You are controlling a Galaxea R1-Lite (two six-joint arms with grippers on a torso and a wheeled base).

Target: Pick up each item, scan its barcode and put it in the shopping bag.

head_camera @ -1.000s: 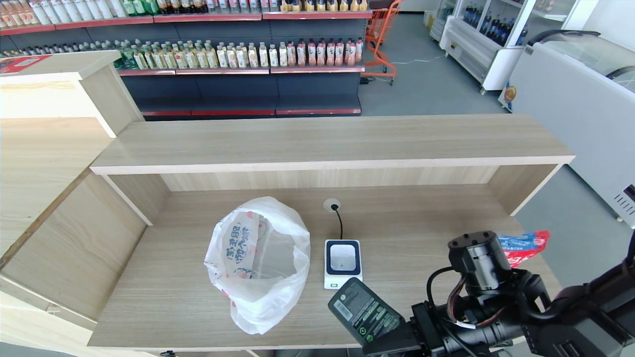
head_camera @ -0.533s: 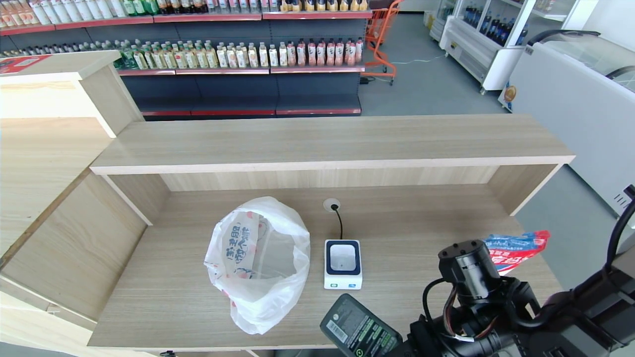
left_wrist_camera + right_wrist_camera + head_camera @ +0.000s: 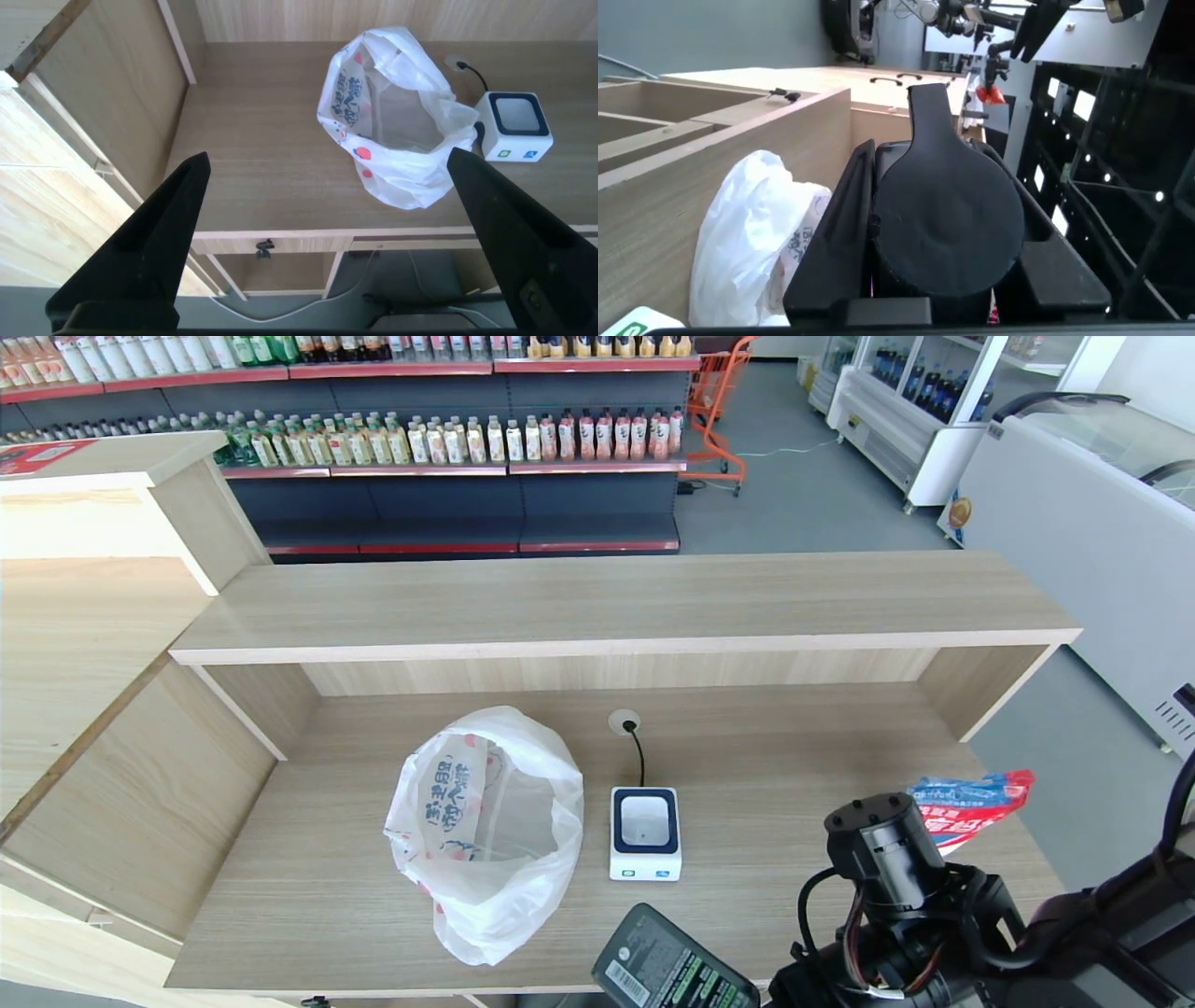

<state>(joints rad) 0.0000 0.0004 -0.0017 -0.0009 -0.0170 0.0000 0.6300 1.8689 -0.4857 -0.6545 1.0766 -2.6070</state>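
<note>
1. Grasp: right hand (image 3: 780,994) clenched on one end of dark pump bottle (image 3: 674,963), a rigid bottle carried in the air.
2. Place of bottle: on near side of scanner (image 3: 645,833), close to it but not above it, about at front edge of tabletop (image 3: 794,756).
3. Long axis: slanted, running from the hand outward toward the side of scanner where the bag stands. Free end carrying barcode (image 3: 625,983), with printed face turned up.
4. Relation deciding the coming move: scanner window lying straight beyond bottle and facing up. Probably necessary to bring bottle forward over the window and to turn barcode face down toward it.
5. Shopping bag (image 3: 485,831): white, mouth open, just beside scanner on its left. By judgement the next stop after scanning.
6. Left hand (image 3: 327,159): fingers spread wide, grasping nothing. Placed on the bag side, well apart from scanner, so right hand clearly the nearer one.
7. Red and blue packet (image 3: 971,801): lying on tabletop well to the right of scanner, not yet taken.
</note>
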